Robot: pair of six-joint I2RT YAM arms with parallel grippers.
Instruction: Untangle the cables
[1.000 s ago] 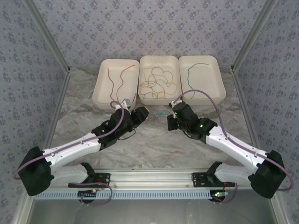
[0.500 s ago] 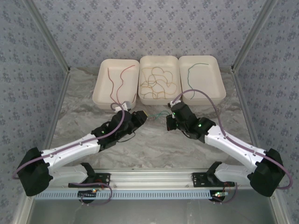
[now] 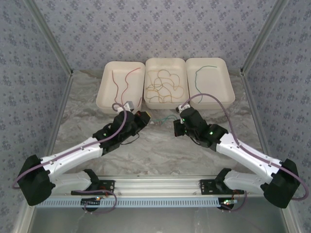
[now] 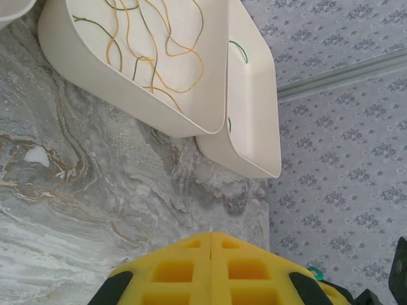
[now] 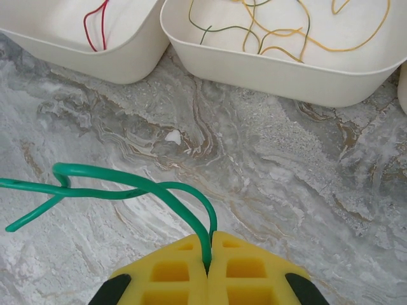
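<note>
- Left end effector [image 4: 211, 244]: a second ago its pads were apart; now they are meeting flush, seam to seam. No wire is showing at the seam in the left wrist view, only a bit of green at the pad's lower right edge, so I cannot tell if anything is caught.
- Right end effector [image 5: 210, 248]: unchanged, staying pinched on the green cable [image 5: 208, 232], which is rising out of the seam and looping off to the left above the tabletop [image 3: 160, 150].
- From above, that green cable is spanning the gap between the two end effectors, in front of the middle tray [image 3: 165, 106].
- Reading: probably a second hold at the cable's far end, ready for pulling it straight. Unconfirmed.
- Materials: pads are yellow moulded plastic or rubber, gridded with square pockets. The held cable is smooth, plastic-sheathed, springy and keeping its curl.
- The tabletop is grey marbled with rusty veins.
- The trays are white, matte, with rounded corners.
- The middle tray is holding the tangle of cables [image 3: 165, 85], yellow-orange and green, thread-thin, in overlapping loops.
- The left tray [image 3: 100, 94] is holding red cables [image 3: 124, 80]; the right tray [image 3: 228, 99] is holding a lone green strand [image 3: 204, 69].
</note>
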